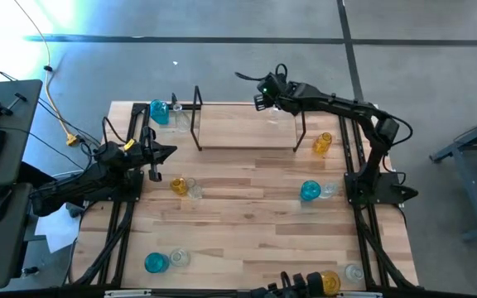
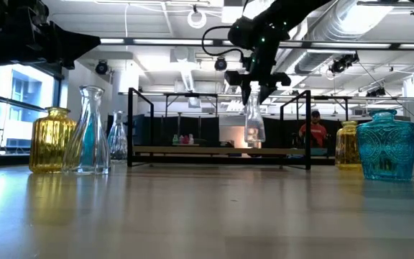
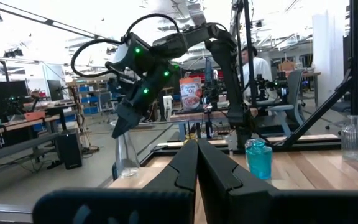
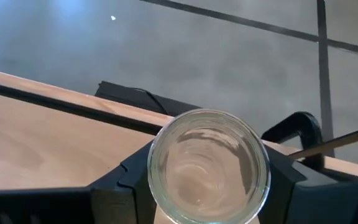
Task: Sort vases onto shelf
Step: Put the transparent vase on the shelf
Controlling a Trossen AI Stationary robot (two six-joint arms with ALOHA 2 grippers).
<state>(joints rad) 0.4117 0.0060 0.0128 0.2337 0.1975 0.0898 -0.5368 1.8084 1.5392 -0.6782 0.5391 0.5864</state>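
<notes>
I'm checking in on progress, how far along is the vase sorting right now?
Early on. The shelf board looks bare. In hand: the right gripper holds a clear vase just above the shelf's right end. Left: yellow, teal and other vases sit around the table; the left gripper waits shut.

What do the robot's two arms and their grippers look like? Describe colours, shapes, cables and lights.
Both arms are dark, almost black, built of jointed tube-like links. The right arm carries looping black cables near its wrist and small green lights, seen glowing in the left wrist view. The left gripper has two flat, dark, tapering fingers. The right gripper is black and blocky. The left arm looks the same, with yellow fittings beside it.
</notes>
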